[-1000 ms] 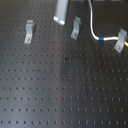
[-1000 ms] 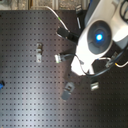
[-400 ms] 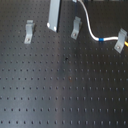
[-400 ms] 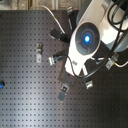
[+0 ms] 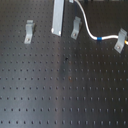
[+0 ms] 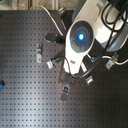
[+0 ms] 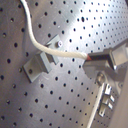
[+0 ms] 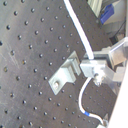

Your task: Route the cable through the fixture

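Note:
The white cable (image 5: 86, 26) comes down from the board's far edge, passes the middle metal fixture (image 5: 76, 26) and runs with its blue band (image 5: 100, 38) to the right fixture (image 5: 120, 40). My gripper (image 5: 56, 31) hangs as a grey bar just left of the middle fixture in the first exterior view. In the first wrist view the cable (image 7: 36, 44) lies beside a fixture (image 7: 42, 63) and passes through my fingertips (image 7: 101, 58). In the second wrist view the cable (image 8: 79, 31) runs into the shut fingers (image 8: 95, 65) beside the fixture (image 8: 65, 77). The yellow-orange section shows at the first exterior view's right edge.
A third fixture (image 5: 29, 31) stands at the first exterior view's left. The black perforated board (image 5: 65, 95) stretches toward the near side. In the second exterior view the arm (image 6: 80, 36) covers the board's middle, with a fixture (image 6: 39, 51) at its left.
The gripper has moved level over the board next to the middle fixture. In the second exterior view the arm has shifted left. The cable's run to the right fixture has shifted left.

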